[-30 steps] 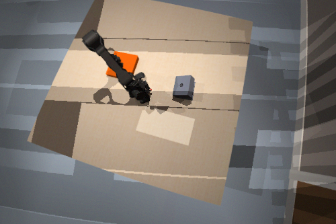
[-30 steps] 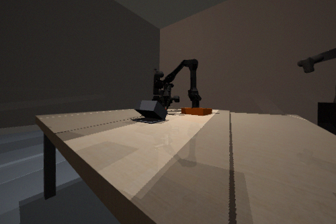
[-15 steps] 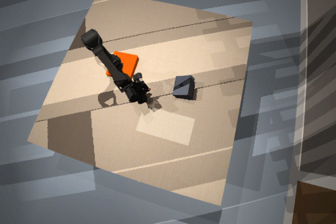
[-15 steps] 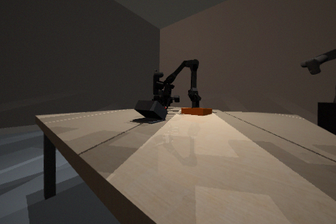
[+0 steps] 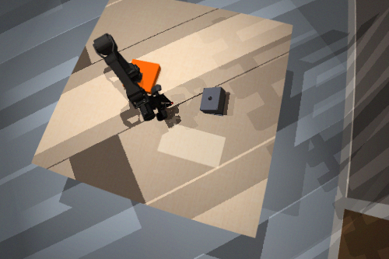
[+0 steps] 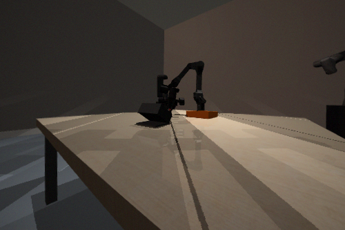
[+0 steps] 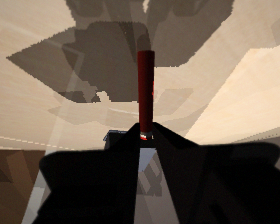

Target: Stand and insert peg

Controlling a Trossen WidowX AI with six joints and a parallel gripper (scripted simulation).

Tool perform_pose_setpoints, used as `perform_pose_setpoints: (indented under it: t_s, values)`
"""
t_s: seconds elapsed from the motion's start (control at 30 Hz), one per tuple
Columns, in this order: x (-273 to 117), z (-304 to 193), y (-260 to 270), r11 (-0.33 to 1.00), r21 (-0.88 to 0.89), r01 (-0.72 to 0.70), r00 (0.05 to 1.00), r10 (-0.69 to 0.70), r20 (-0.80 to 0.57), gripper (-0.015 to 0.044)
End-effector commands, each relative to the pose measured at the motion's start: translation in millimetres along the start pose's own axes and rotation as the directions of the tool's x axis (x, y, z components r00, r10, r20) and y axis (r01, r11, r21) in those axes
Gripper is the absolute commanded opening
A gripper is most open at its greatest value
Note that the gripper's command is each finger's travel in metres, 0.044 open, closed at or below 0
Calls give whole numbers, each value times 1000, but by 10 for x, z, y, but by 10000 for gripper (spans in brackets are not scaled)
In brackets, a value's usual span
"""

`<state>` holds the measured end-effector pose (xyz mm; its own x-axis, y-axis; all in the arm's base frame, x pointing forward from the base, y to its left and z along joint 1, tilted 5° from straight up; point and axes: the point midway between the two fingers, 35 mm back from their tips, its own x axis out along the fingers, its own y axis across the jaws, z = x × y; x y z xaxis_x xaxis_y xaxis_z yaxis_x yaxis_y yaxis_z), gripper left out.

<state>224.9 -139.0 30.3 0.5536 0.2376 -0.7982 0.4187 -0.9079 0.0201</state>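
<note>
The red peg [image 7: 146,92] [image 5: 172,103] is between the fingertips of my gripper [image 7: 145,126] [image 5: 169,103] [image 6: 170,108], which is shut on it near its white-banded end. In the wrist view the band shows at the fingertips, and the plain red end points away from them, toward the top of the picture. The peg is held above the table; its exact tilt is hard to tell. The dark grey sloped panel [image 5: 215,103] [image 6: 150,111] stands apart, beyond the gripper, with its hole [image 5: 210,98] uncovered. A corner of the panel [image 7: 112,137] shows behind the left finger.
An orange slab [image 5: 152,73] [image 6: 201,114] lies on the table [image 5: 241,60] [image 6: 138,164] beside the arm, under its middle in the top view. A pale bright patch on the table is a flat, pale rectangle lying on it. The table's edges are well away from the gripper.
</note>
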Motion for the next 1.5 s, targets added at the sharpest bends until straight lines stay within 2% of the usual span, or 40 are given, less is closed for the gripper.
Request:
perform_pose_setpoints:
  t_s: [0.0, 1.47]
  values:
    - [-24, 15, -5, 1000, -3, 0, 999, 0, -42, 51]
    - [-244, 219, -12, 1000, -4, 1, 914, -2, -407, 51]
